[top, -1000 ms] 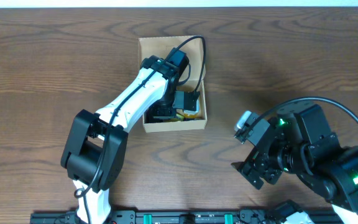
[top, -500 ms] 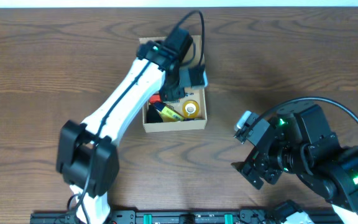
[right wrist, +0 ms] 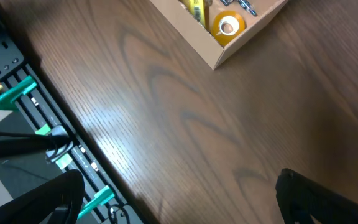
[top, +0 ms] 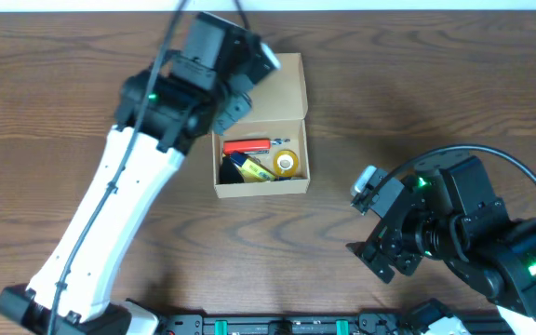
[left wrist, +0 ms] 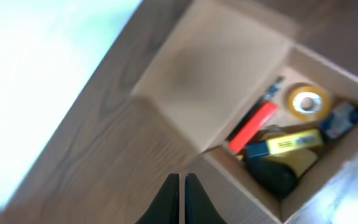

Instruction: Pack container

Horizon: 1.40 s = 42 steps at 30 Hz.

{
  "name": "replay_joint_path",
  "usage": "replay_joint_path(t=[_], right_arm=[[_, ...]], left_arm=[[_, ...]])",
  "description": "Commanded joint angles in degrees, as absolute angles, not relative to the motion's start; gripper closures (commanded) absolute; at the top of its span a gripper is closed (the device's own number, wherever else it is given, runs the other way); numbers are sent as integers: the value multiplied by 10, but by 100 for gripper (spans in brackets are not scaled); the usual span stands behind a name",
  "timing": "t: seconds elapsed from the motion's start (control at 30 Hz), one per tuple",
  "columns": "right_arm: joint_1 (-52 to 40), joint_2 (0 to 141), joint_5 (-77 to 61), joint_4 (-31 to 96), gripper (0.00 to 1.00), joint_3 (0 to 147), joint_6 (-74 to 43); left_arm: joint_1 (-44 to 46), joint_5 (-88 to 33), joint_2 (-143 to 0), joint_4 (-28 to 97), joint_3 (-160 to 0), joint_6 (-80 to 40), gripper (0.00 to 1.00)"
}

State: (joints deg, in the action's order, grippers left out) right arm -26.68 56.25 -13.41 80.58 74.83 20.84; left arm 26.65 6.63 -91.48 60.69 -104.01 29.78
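Note:
The container (top: 296,183), a brown cardboard box, stands open at the table's back middle with its flap lid (top: 284,88) laid back. Inside lie a red pen-like item (top: 247,145), a yellow marker (top: 251,168), a yellow tape roll (top: 287,163) and a black item (top: 230,178). The left wrist view shows the same box (left wrist: 241,180) and contents from above, blurred. My left gripper (left wrist: 180,198) is shut and empty, high above the table beside the box's wall. My right gripper (right wrist: 185,199) is open and empty over bare table, to the right front of the box (right wrist: 244,38).
My left arm (top: 128,186) reaches from the front left, over the table, to the box's back left. My right arm (top: 454,233) sits folded at the front right. A rail with green clamps (right wrist: 17,93) runs along the table's front edge.
My left arm has lifted out of the box and drawn up and back to the left. The box's contents now show. The right arm has not moved.

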Motion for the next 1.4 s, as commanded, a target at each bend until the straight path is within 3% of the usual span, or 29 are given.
replay_joint_path(t=[0.0, 0.27, 0.47, 0.9, 1.07, 1.23, 1.37], right_arm=[[-262, 562, -135, 806, 1, 748, 202], [-262, 562, -135, 806, 1, 748, 202], [-262, 563, -135, 806, 1, 748, 202], [-262, 563, -140, 770, 1, 748, 201], [-262, 562, -233, 742, 1, 748, 201], [-262, 568, -287, 624, 2, 748, 201], [-262, 610, -201, 519, 86, 748, 135]], left_arm=[[226, 77, -910, 616, -1048, 200, 94], [84, -105, -911, 615, -1047, 90, 94], [-3, -143, -932, 621, -1047, 64, 94], [-14, -191, -1016, 610, -1047, 64, 94], [-15, -191, -1057, 565, -1047, 38, 94], [-15, -196, -1115, 519, -1047, -28, 94], [-15, -227, -1161, 484, -1047, -47, 94]])
